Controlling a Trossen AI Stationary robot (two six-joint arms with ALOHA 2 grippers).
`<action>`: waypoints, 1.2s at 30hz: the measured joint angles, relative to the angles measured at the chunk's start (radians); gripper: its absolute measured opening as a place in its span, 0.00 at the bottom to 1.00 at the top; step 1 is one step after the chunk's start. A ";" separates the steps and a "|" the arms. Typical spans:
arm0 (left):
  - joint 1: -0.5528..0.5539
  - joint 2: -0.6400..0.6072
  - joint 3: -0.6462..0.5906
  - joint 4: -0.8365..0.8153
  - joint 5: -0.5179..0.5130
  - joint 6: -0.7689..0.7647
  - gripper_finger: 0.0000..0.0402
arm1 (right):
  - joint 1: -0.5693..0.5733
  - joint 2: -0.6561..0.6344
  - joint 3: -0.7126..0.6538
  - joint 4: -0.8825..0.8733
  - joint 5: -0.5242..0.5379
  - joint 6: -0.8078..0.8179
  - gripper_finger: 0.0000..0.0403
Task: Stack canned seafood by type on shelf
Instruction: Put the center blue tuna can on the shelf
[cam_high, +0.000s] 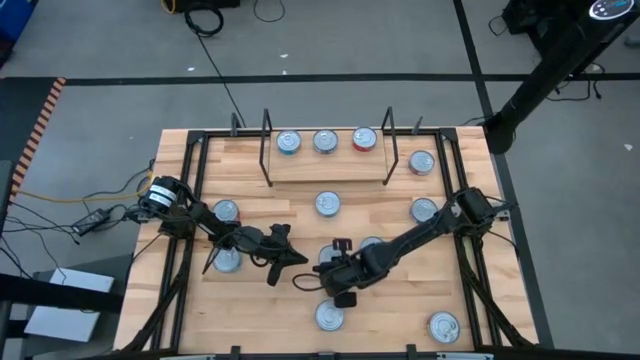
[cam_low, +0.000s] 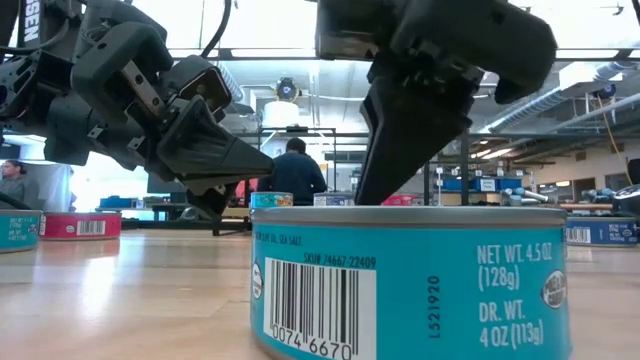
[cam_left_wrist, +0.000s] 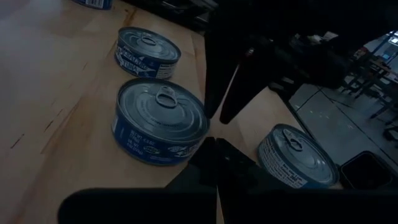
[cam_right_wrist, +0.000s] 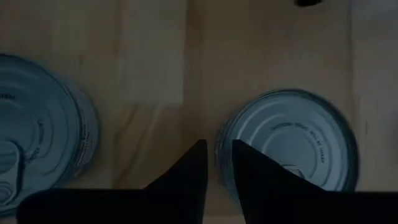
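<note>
The shelf (cam_high: 330, 165) stands at the table's far side with three tins on its board: two blue tins (cam_high: 288, 142) and a red tin (cam_high: 365, 139). More tins of canned seafood lie flat on the tabletop, among them a blue one (cam_low: 410, 285) close to the near edge. My right gripper (cam_right_wrist: 219, 148) points steeply down over the table's middle, its fingers a little apart with nothing between them, beside a silver-lidded tin (cam_right_wrist: 292, 143). My left gripper (cam_left_wrist: 215, 144) is shut and empty, held low and nearly level just left of the right one. My right gripper has one fingertip (cam_right_wrist: 239, 152) standing over the near rim (cam_right_wrist: 225, 140) of the silver-lidded tin. I cannot tell whether it touches the tin. The tin lies flat on the table.
Loose tins lie around both grippers: two at the left (cam_high: 226, 211) (cam_high: 226, 258), three in the middle (cam_high: 327, 204), two at the right (cam_high: 424, 209) (cam_high: 422, 161), two near the front edge (cam_high: 329, 316) (cam_high: 443, 326). People show in the room beyond the table.
</note>
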 joint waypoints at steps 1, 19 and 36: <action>0.000 0.000 0.000 0.000 0.000 0.000 0.00 | 0.001 0.000 0.000 -0.001 0.000 -0.001 0.21; 0.000 0.000 0.000 -0.001 -0.001 0.001 0.00 | -0.008 0.003 -0.053 0.036 0.012 -0.003 0.19; 0.000 0.000 0.000 -0.001 -0.003 0.002 0.00 | -0.033 0.002 -0.012 0.017 -0.123 -0.017 0.01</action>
